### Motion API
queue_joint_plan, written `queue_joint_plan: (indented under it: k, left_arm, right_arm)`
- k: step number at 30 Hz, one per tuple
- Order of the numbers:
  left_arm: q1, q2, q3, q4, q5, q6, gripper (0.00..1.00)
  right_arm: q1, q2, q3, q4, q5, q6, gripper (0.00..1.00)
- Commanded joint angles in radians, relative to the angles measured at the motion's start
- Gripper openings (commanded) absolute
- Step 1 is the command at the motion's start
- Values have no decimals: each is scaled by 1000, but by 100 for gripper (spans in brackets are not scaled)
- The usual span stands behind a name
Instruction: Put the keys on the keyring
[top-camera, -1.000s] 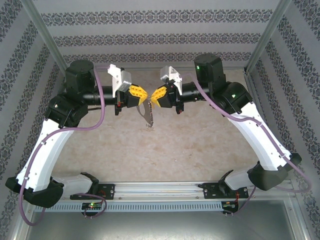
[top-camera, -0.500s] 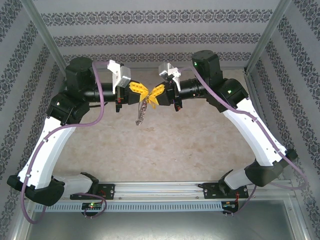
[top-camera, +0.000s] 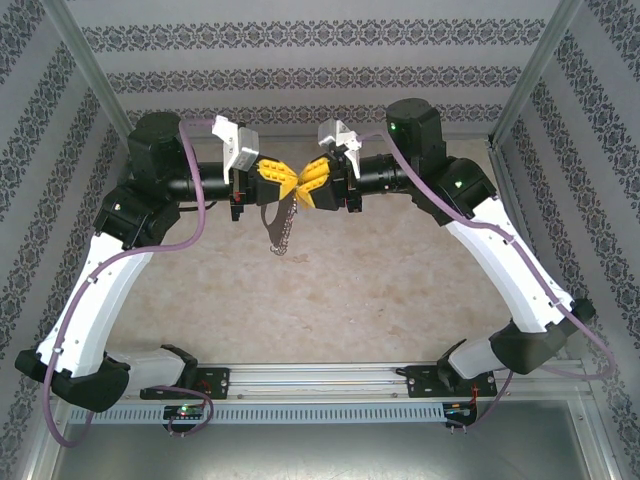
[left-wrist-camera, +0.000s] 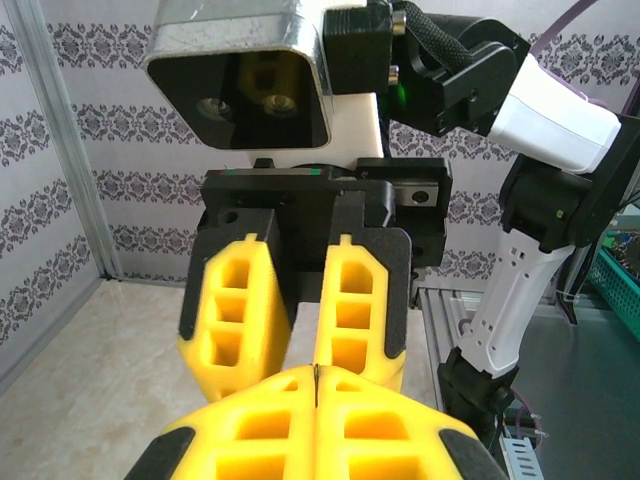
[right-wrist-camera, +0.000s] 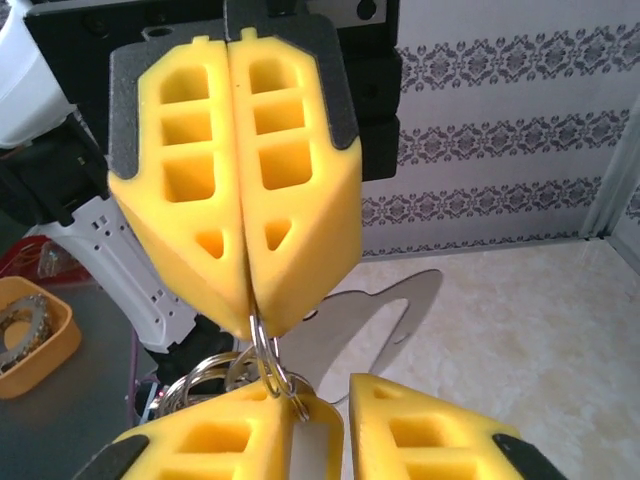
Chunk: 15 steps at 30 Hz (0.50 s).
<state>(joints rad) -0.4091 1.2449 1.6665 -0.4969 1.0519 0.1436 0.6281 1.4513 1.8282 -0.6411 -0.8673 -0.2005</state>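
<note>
Both grippers meet tip to tip in mid-air over the table's far middle. My left gripper (top-camera: 283, 183) (left-wrist-camera: 315, 378) is shut on a thin silvery ring, the keyring (right-wrist-camera: 262, 338), whose wire edge shows between its pads. The keys (top-camera: 279, 228) dangle below it as a jagged silver string. More rings (right-wrist-camera: 200, 378) and a flat slotted metal piece (right-wrist-camera: 375, 318) hang just behind. My right gripper (top-camera: 306, 186) (right-wrist-camera: 346, 400) faces it with its jaws apart. A yellow-edged tag (right-wrist-camera: 318, 445) lies against its left finger (right-wrist-camera: 225, 440), with a gap to the other finger.
The beige table (top-camera: 330, 290) lies well below the grippers. Patterned walls (top-camera: 320, 80) close the back and sides, with metal posts at the corners. A rail (top-camera: 320, 380) runs along the near edge between the arm bases. A yellow dish (right-wrist-camera: 30, 335) sits off to the side.
Both grippers have risen slightly toward the back wall and twisted. The hanging keys have swung left. My right gripper's jaws, shut before, now stand apart.
</note>
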Motion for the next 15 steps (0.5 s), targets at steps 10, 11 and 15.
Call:
queue_joint_plan:
  k: [10,11,15]
  left_arm:
    - [47,-2,-34,223,113,-142,0]
    - [50,-2,-37,235,117,-150,0]
    - [56,-2,-37,249,123,-159,0]
  right_arm:
    - [-10,-112,-62,111,186,-30,32]
    - [-10,-118,-66,122,185,-28,33]
    - [-11,-120,-66,144,154,-12,33]
